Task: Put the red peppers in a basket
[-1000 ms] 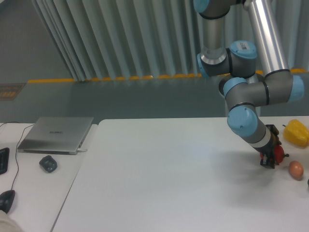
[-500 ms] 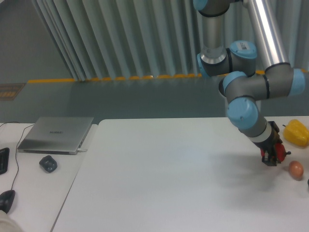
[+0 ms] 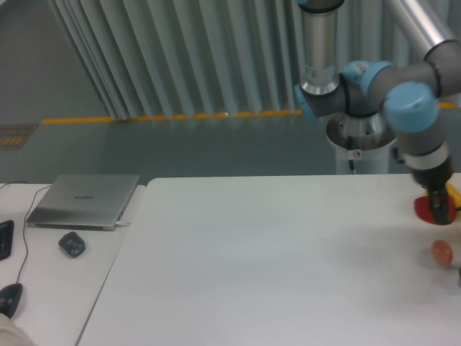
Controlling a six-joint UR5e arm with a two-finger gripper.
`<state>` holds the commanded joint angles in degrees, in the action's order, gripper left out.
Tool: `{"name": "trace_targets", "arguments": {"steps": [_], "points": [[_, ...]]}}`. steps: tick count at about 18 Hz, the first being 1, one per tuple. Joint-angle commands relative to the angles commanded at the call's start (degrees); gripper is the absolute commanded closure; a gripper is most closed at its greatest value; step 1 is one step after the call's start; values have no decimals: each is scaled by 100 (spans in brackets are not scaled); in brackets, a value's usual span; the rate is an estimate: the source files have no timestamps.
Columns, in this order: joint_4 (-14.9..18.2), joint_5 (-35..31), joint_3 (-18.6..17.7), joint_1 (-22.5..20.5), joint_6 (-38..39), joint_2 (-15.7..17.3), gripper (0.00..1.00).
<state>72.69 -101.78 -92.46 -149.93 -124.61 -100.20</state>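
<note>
Red pepper [image 3: 425,207] now riding clear of tabletop [image 3: 274,267] near right edge, my claw [image 3: 438,213] pinching it; lifting done, basket not in view.

The table [image 3: 252,274] looked smooth and matt white; the laptop [image 3: 85,200] at far left was brushed silver metal; the red pepper [image 3: 426,207] was glossy.

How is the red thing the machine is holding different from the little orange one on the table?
The red pepper is glossy red and held above the table in the gripper; the orange-brown egg-shaped item is paler and lies free on the table. The pepper looks slightly bigger. Both are small and rounded.
</note>
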Motion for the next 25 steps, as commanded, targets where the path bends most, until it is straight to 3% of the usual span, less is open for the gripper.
{"name": "trace_targets", "arguments": {"steps": [9, 12, 14, 18, 25], "points": [[-52, 615, -70, -1433, -1591, -26, 37], [-62, 826, -105, -2004, -2460, -184, 37], [-70, 958, -105, -2346, -2603, -385, 37], [-53, 1055, -114, -2515, -2648, -580, 37], [-44, 1064, -149, -2498, -2648, -606, 33]]}}
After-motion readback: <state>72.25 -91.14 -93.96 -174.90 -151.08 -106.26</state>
